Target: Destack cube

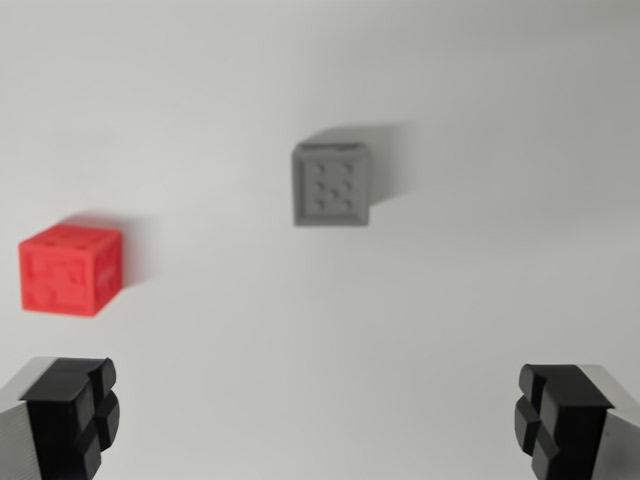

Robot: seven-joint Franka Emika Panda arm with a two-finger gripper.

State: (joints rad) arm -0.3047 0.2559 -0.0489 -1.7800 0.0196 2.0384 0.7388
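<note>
A grey cube (331,186) sits on the white surface near the middle of the wrist view, its top face showing several dimples. A red cube (70,270) rests apart from it at the wrist view's left, also flat on the surface. Neither cube is on top of the other. My gripper (315,420) hangs above the surface, open wide, with nothing between its fingers. One black fingertip (75,410) shows at the bottom left corner, the other (560,415) at the bottom right. Both cubes lie beyond the fingertips, untouched.
The plain white surface (450,300) fills the whole view, and both cubes cast soft shadows toward the wrist view's right.
</note>
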